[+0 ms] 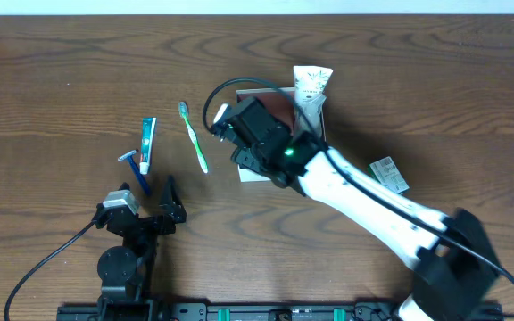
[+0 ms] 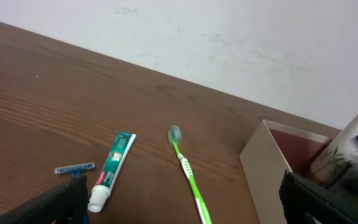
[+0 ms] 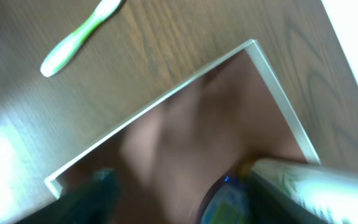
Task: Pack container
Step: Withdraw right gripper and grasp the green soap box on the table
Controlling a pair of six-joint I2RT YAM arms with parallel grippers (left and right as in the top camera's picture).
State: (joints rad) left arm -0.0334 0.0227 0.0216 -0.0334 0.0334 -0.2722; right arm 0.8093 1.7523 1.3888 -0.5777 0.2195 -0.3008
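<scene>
The right arm reaches from the near right corner across the square, shallow, white-walled container with a reddish-brown floor (image 3: 148, 112), which sits mid-counter. The right claw (image 3: 176, 186) hangs over that floor, fingers apart. The left arm crouches near left, its left claw (image 2: 180, 183) spread wide and holding nothing. On the brown wooden counter (image 1: 61, 89) lie one green toothbrush (image 1: 194, 135), one green-and-white toothpaste tube (image 1: 147, 143), one blue razor (image 1: 132, 160) and one small green-and-white carton (image 1: 389, 174). One white squeeze tube (image 1: 312, 82) leans on the container's far edge.

One each: toothbrush (image 1: 194, 138), razor (image 1: 135, 168), toothpaste (image 1: 147, 144) (plus container (image 2: 261, 168))

toothbrush (image 1: 194, 138) | toothpaste tube (image 1: 147, 144) beside razor (image 1: 137, 174) | small carton (image 1: 389, 175) well apart, right
</scene>
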